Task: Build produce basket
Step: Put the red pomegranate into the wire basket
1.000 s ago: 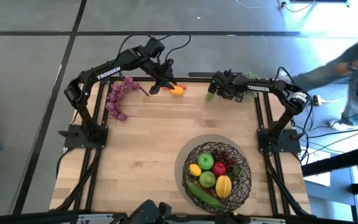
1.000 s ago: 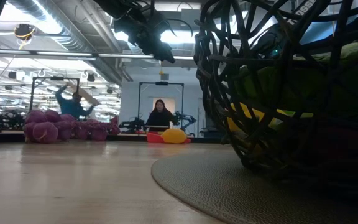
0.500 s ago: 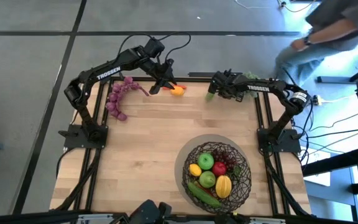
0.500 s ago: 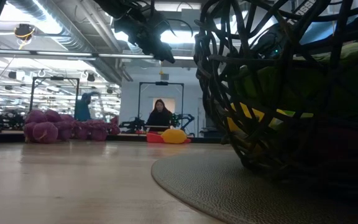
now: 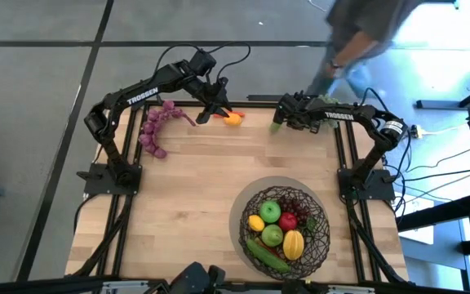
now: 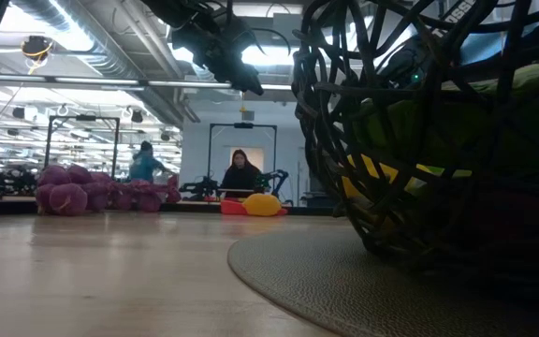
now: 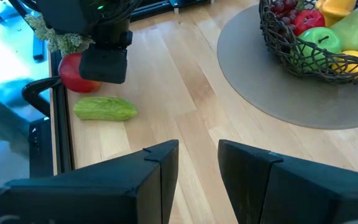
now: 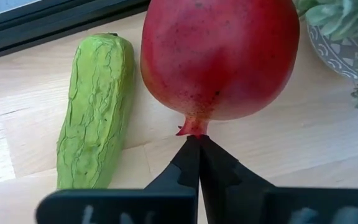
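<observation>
A red round fruit [image 8: 219, 56] and a green cucumber [image 8: 95, 112] lie side by side at the table's far right edge. My right gripper [image 8: 197, 138] is shut and points down at the fruit's small crown. My left gripper [image 7: 199, 162] hangs open above the far middle of the table [image 5: 206, 114], with nothing between its fingers. A yellow-orange piece of produce [image 5: 232, 118] lies just right of it. Purple onions [image 5: 153, 129] lie at the far left. The woven basket [image 5: 243, 220] stands near right on a round grey mat and holds apples, lemons and a cucumber. My right gripper's shut fingertips [image 8: 191, 152] meet at the red fruit's little crown [image 8: 193, 127], on the side that faces the wrist camera. The fingers come slanting down from above. The fruit rests on the table beside the cucumber. I cannot tell whether the crown is caught between the tips.
A potted green plant [image 8: 353, 50] stands right beside the red fruit, at the far right corner. The table's dark frame rail [image 7: 61, 143] runs close behind the cucumber. Bare wood lies across the middle and near left of the table. A person [image 5: 357, 33] walks beyond the far right edge.
Both arms and all the produce stay where they were. The person beyond the table's far right corner has walked toward the left.
</observation>
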Motion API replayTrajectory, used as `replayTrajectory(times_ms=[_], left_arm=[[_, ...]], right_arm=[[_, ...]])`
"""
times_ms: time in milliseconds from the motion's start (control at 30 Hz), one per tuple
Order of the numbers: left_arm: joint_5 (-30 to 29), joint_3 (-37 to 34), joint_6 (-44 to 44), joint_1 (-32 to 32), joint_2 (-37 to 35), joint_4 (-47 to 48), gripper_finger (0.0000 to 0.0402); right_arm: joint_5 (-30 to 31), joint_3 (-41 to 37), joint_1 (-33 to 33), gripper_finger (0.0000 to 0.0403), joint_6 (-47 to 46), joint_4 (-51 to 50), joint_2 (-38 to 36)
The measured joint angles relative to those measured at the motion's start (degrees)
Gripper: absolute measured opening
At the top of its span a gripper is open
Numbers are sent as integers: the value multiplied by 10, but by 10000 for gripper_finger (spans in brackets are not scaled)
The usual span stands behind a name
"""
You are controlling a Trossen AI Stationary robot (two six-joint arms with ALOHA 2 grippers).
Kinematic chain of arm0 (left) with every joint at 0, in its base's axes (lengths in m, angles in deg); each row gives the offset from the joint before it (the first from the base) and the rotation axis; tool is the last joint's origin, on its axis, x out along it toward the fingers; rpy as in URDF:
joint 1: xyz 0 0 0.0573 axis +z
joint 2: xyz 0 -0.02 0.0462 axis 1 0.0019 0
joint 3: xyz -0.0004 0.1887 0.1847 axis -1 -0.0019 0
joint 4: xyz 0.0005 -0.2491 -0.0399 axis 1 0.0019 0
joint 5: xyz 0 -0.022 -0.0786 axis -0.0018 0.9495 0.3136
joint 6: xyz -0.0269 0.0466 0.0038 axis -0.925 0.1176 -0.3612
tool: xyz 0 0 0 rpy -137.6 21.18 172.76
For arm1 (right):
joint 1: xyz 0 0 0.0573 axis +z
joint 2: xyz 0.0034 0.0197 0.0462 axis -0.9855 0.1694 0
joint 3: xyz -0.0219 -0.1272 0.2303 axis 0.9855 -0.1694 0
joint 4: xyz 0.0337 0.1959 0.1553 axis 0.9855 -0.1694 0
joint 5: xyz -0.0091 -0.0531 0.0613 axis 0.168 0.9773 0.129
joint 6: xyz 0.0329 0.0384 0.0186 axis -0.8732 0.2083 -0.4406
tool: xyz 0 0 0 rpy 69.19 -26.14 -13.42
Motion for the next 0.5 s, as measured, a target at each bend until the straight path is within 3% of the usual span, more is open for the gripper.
replayTrajectory(times_ms=[500], left_arm=[[-1,0,0,0,0,0,103]], right_arm=[[-15,0,49,0,27,-12,-34]])
